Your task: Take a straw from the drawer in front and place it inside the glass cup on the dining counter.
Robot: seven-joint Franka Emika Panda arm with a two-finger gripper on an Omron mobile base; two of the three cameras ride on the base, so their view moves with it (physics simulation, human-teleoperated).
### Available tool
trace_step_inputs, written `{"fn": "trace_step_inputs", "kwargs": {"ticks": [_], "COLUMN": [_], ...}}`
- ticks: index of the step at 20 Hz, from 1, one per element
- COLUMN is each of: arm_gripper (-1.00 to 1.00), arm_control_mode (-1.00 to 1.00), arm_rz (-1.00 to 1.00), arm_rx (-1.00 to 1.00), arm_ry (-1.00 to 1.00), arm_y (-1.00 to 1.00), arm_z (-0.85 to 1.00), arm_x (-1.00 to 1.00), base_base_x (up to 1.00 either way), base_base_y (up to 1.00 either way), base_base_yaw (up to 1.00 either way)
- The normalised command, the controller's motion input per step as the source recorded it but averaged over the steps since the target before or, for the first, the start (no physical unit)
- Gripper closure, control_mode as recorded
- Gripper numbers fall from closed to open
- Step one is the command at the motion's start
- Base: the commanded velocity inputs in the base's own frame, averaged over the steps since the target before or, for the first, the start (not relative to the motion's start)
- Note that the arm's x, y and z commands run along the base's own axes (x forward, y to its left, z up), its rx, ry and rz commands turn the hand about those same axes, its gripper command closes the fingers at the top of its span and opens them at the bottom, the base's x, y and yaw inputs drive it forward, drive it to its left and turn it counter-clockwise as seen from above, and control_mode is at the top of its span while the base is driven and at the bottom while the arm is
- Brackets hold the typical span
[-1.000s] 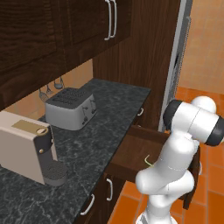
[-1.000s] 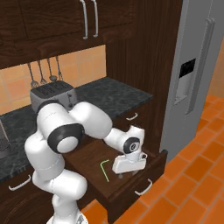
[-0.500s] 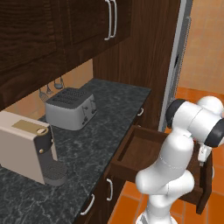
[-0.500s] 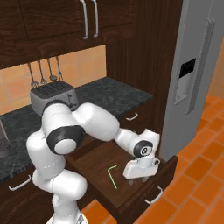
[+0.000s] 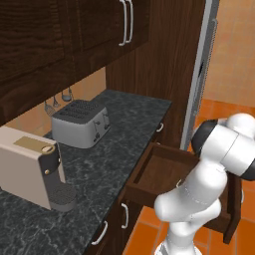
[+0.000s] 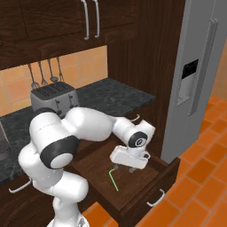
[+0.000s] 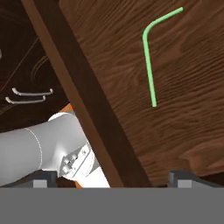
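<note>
The dark wooden drawer (image 6: 142, 188) stands pulled out below the black counter, also seen from the other side as the drawer (image 5: 158, 173). The thin green straw (image 6: 113, 179) lies flat on its floor, bent end toward the back. My gripper (image 6: 124, 168) hovers just above the drawer's inside, near the straw, jaws open and empty. In the hand view the straw (image 7: 148, 61) lies ahead on the wood floor, apart from my open gripper (image 7: 113, 179), with the drawer's side wall (image 7: 83, 100) crossing diagonally. The glass cup and the dining counter are out of view.
A black speckled counter (image 5: 117, 144) carries a silver toaster (image 5: 79, 124) and a beige coffee machine (image 5: 31, 167). Dark cupboards hang above. A grey fridge (image 6: 199, 80) stands to the drawer's right. Orange floor tiles (image 6: 195, 177) lie in front.
The drawer slid further out. My hand then drew back from the drawer's front edge to above its inside, near the straw. The jaws stayed open.
</note>
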Motion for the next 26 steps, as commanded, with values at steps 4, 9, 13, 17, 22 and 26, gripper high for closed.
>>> {"fn": "trace_step_inputs", "kwargs": {"ticks": [4, 9, 13, 17, 22, 26], "arm_gripper": [-1.00, -1.00, -1.00, -1.00, -1.00, -1.00], "arm_control_mode": [-1.00, -1.00, -1.00, -1.00, -1.00, -1.00], "arm_rz": [-0.41, -0.51, -0.36, -0.19, -0.26, -0.25], "arm_rx": [0.03, -0.01, -0.09, -0.16, -0.10, 0.00], "arm_ry": [0.00, 0.01, 0.11, 0.13, 0.18, 0.22], "arm_y": [0.80, 0.54, 0.00, -0.25, -0.07, 0.02], "arm_z": [0.00, -0.05, -0.07, -0.22, -0.24, -0.23], "arm_x": [0.16, 0.25, 0.38, 0.24, 0.01, 0.15], "base_base_x": [0.00, 0.00, 0.00, 0.00, 0.00, 0.00], "base_base_y": [0.00, 0.00, 0.00, 0.00, 0.00, 0.00], "base_base_yaw": [0.00, 0.00, 0.00, 0.00, 0.00, 0.00]}}
